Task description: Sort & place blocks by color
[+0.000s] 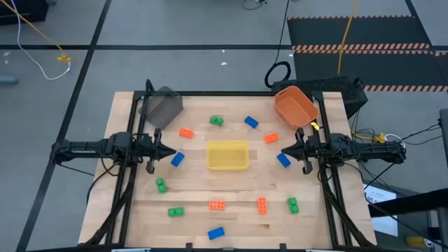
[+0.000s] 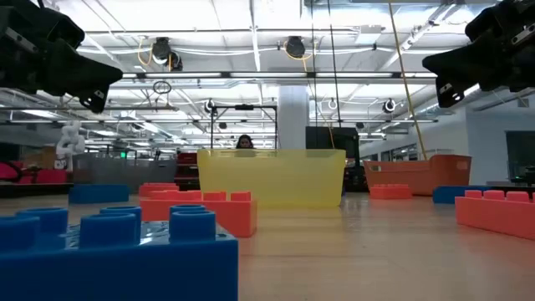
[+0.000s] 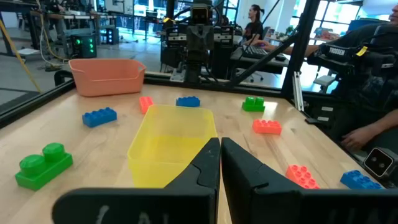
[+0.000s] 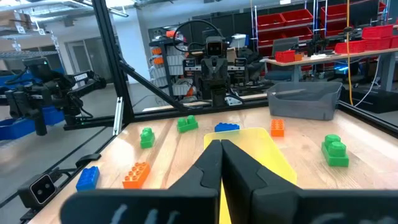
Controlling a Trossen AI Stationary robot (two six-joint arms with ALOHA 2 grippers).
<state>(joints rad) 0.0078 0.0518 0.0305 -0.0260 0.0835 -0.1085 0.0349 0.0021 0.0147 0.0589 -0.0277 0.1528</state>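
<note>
Small studded blocks in orange, green and blue lie scattered flat on the wooden table around a yellow bin (image 1: 227,154): an orange one (image 1: 186,132), a green one (image 1: 216,121), a blue one (image 1: 177,159) and several more toward the near edge. My left gripper (image 1: 171,151) hovers shut to the left of the yellow bin and points at it (image 3: 220,149). From the right, my right gripper (image 1: 283,149) faces the bin, also shut (image 4: 221,149), beside a blue block (image 1: 283,159). Both hang clear of the table (image 2: 104,84) (image 2: 430,67).
A grey bin (image 1: 162,106) stands at the far left corner and an orange bin (image 1: 295,105) at the far right. Dark frame rails run along the table's left and right sides. A blue block (image 1: 215,232) lies close to the near edge.
</note>
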